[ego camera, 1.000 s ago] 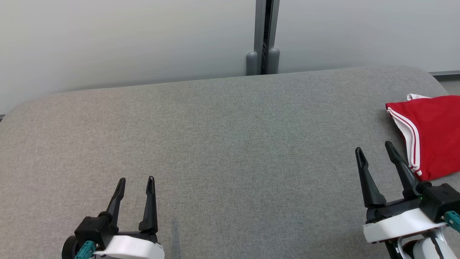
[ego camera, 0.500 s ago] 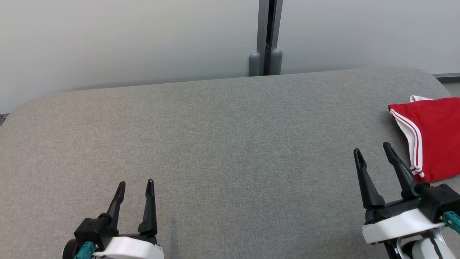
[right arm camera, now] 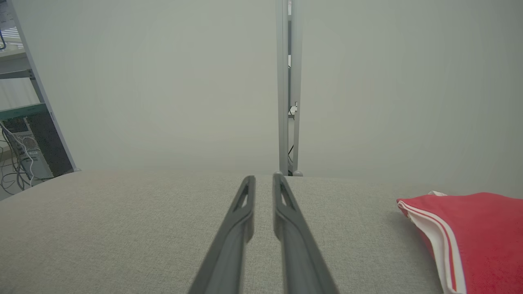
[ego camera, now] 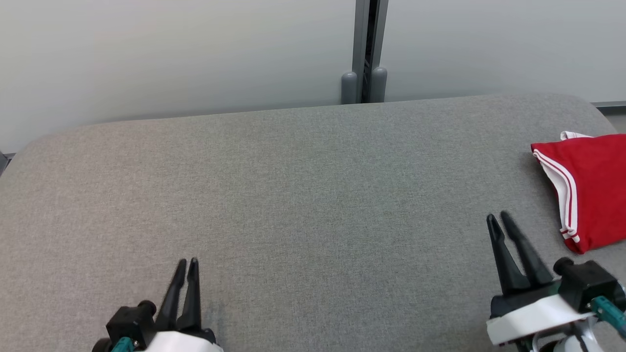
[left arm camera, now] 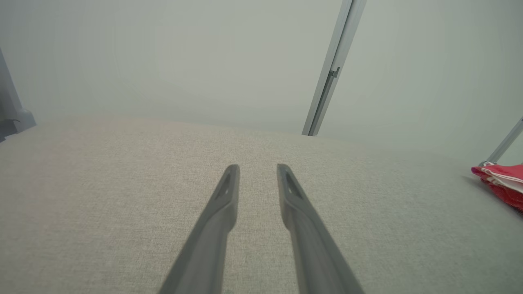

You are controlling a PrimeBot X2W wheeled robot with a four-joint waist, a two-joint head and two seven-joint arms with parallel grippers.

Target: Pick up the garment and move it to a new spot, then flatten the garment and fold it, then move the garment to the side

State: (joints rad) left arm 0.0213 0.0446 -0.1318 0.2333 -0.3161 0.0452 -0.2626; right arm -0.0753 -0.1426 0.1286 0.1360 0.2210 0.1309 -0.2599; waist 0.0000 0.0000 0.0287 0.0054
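Observation:
The garment (ego camera: 594, 186) is a folded red shirt with white striped trim, lying at the far right edge of the grey padded table (ego camera: 313, 186); part of it runs out of frame. It also appears in the left wrist view as garment (left arm camera: 500, 181) and in the right wrist view as garment (right arm camera: 478, 232). My right gripper (ego camera: 497, 216) hovers just left of it without touching, fingers a narrow gap apart and empty, as gripper (right arm camera: 263, 177) also shows. My left gripper (ego camera: 188, 260) sits low at the front left, fingers close together with nothing between them, as gripper (left arm camera: 258, 167) shows.
A pale wall with a grey vertical post (ego camera: 364, 49) stands behind the table. The table's rounded right corner lies just beyond the garment. Shelving with a computer and cables (right arm camera: 24, 143) stands off the table's far left side.
Both grippers have narrowed from wide open to a slim gap and drawn back a little toward me. The camera has shifted slightly; the garment lies as before.

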